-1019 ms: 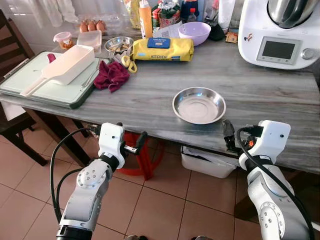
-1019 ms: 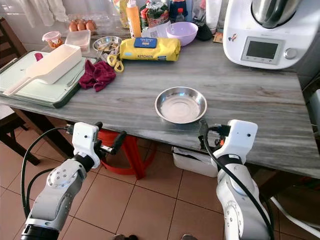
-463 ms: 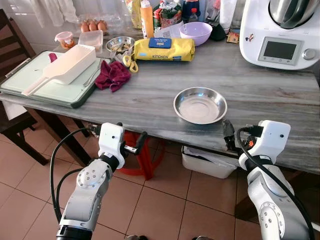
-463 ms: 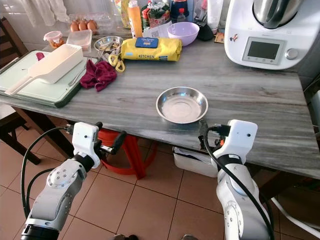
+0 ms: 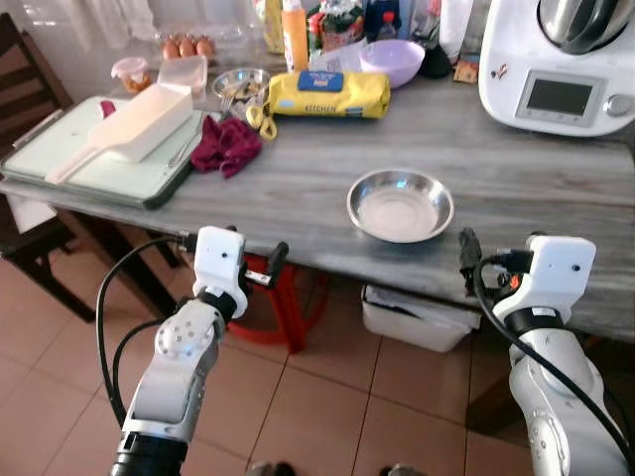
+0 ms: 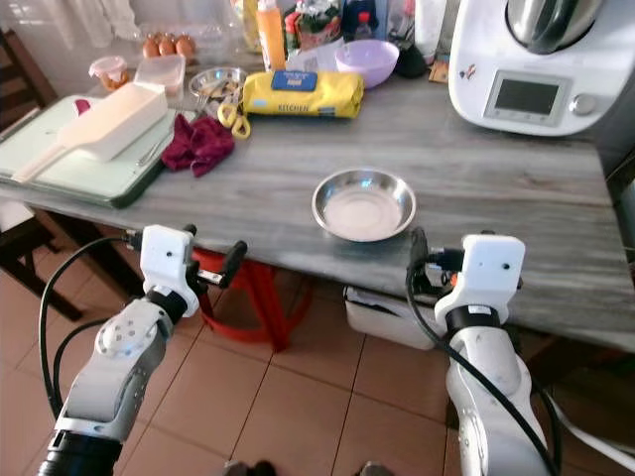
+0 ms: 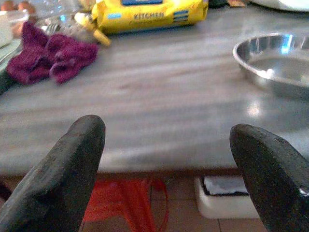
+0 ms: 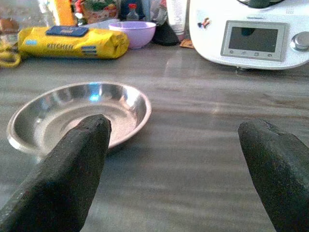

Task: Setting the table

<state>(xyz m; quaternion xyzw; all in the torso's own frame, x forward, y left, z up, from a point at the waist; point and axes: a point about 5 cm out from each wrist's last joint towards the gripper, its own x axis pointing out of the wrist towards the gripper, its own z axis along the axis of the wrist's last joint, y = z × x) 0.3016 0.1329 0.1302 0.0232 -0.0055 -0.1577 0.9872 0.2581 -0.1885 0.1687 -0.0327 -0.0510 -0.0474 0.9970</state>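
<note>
Both pincers (image 7: 164, 179) (image 8: 183, 179) splayed at table edge (image 5: 298, 253)

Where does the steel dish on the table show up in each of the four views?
Left eye view: steel dish right of centre, near the table's front edge.
Right eye view: steel dish near centre.
Left wrist view: steel dish at the right edge, partly cut off.
Right wrist view: steel dish lower left, behind one finger.
Shared landmark: yellow package beyond the dish.
</note>
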